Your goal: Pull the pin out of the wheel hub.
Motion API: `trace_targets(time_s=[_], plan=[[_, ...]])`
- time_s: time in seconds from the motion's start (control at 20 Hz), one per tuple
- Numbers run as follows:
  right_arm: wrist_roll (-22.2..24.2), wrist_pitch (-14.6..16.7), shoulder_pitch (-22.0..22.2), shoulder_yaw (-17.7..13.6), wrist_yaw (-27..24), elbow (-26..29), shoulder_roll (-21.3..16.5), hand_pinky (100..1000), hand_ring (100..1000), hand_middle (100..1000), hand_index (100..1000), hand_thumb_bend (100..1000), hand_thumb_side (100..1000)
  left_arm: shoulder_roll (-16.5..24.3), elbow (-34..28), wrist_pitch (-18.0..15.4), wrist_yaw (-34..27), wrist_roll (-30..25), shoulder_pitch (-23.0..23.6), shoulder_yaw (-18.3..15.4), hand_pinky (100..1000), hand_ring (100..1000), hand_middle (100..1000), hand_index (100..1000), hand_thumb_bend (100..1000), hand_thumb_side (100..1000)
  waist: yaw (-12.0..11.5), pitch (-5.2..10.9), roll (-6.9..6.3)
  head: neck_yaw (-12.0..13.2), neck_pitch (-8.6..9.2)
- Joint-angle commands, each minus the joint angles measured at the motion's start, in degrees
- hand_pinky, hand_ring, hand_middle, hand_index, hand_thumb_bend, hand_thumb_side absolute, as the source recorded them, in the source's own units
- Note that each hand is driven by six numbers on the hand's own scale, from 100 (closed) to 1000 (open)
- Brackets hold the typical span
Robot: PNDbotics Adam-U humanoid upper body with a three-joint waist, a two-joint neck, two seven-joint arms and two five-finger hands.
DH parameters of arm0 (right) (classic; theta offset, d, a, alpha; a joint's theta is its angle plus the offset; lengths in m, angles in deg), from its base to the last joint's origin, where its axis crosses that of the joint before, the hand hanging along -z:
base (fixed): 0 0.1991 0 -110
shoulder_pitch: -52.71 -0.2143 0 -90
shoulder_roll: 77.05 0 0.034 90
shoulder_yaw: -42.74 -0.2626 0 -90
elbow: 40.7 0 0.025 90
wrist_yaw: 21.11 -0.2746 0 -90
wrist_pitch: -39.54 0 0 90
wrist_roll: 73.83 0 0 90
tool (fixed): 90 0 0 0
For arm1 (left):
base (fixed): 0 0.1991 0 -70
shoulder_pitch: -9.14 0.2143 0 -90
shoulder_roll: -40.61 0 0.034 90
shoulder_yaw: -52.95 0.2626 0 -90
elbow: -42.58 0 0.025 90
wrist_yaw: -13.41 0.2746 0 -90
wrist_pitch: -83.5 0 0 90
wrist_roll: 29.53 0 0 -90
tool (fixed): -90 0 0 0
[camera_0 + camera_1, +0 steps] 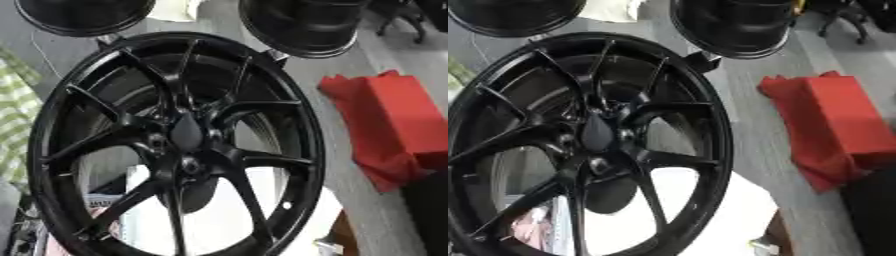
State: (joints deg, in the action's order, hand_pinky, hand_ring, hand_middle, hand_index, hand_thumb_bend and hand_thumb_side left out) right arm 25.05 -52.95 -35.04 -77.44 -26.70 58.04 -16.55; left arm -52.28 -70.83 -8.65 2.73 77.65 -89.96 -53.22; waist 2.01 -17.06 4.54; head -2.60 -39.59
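Wheel hub [185,135], black spoked rim, red cloth [389,125] beside

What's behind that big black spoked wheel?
Through the spokes of the black spoked wheel show a white surface and printed papers at lower left. Two more black rims stand beyond it. The spokes hide the rest.

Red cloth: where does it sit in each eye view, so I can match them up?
Left eye view: the red cloth lies at the right edge, mid-height, right of the black wheel.
Right eye view: the red cloth is right of centre, reaching the right edge.
Shared landmark: the wheel's centre hub.
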Motion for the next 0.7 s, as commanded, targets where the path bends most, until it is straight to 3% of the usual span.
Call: trace_targets(time_s=[0.05, 0.15, 0.3, 0.55, 0.65, 0.7], plan=[[-1.08, -0.94, 2.66, -2.57, 6.45, 3.72, 4.24, 833, 743, 461, 576, 349, 100, 0.45, -1.18, -0.24, 0.34, 0.19, -0.61, -0.63, 817, 579, 548, 715, 100, 700, 0.08, 0.45, -0.26, 0.43, 0.70], [0.10, -1.25, 4.58, -2.74, 10.92, 5.06, 7.75, 888, 824, 652, 733, 366, 100, 0.32, -1.18, -0.29, 0.30, 0.19, -0.70, -0.62, 817, 579, 548, 715, 100, 700, 0.06, 0.35, -0.46, 0.66, 0.67], [3.71, -0.64, 6.20, -2.71, 16.77, 5.97, 12.28, 986, 940, 846, 834, 385, 100, 0.06, -1.18, -0.26, 0.22, 0.18, -0.82, -0.59, 817, 579, 548, 715, 100, 701, 0.03, 0.24, -0.77, 1.25, 0.73], [6.64, 0.91, 6.47, -3.18, 18.02, 7.26, 15.92, 1000, 966, 869, 841, 367, 100, -0.03, -1.18, -0.41, 0.16, 0.10, -0.87, -0.56, 817, 579, 548, 715, 100, 699, 0.00, 0.16, -1.23, 1.37, 0.60], [5.75, 1.00, 6.27, -3.27, 16.94, 8.85, 16.45, 1000, 955, 847, 829, 374, 100, -0.07, -1.18, -0.45, 0.16, 0.05, -0.88, -0.53, 817, 579, 548, 715, 100, 698, -0.02, 0.09, -1.36, 1.33, 0.56], [4.92, 1.01, 6.15, -3.13, 16.04, 9.94, 16.70, 998, 927, 805, 807, 421, 100, -0.07, -1.18, -0.46, 0.16, 0.02, -0.89, -0.51, 818, 579, 548, 715, 100, 697, -0.03, 0.05, -1.41, 1.32, 0.54]])
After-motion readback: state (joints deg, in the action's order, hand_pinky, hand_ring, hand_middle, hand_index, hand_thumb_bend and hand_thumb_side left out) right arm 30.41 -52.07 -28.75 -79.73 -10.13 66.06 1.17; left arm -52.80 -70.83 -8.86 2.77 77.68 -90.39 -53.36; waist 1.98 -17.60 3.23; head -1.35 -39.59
